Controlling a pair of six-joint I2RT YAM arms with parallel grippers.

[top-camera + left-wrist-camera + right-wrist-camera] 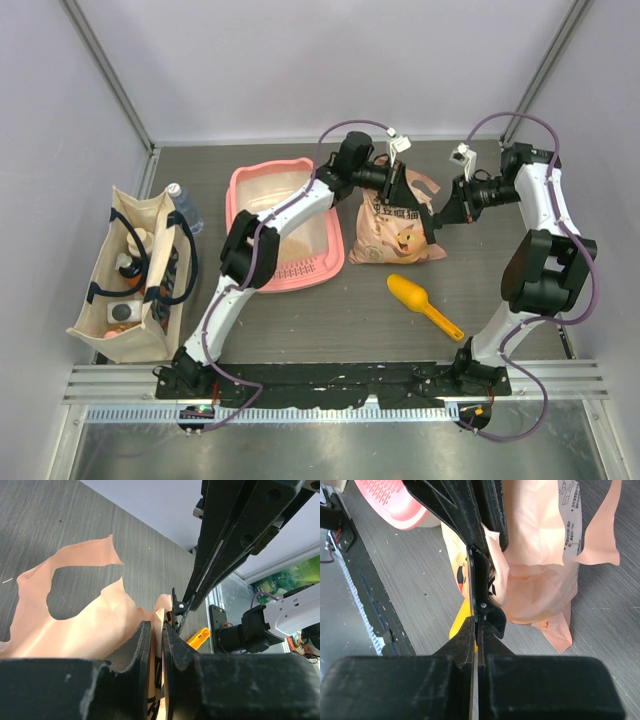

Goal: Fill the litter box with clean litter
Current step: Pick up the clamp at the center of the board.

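Grey wood-grain table (330,310), open at lower centre. Rectangular pink plastic litter box (270,168) upper left, pale inside. The left gripper (156,627) narrowly straddles the peach plastic bag (90,625); the right gripper (476,600) is pinched closed.

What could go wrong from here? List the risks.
1. The peach printed plastic litter bag is held only by its thin, torn top edge in the left hand; it may slip or tear.
2. The right hand sits tip to tip with the left; they could collide.
3. The bag is beside the pink plastic litter box; tipping might spill onto the grey table.
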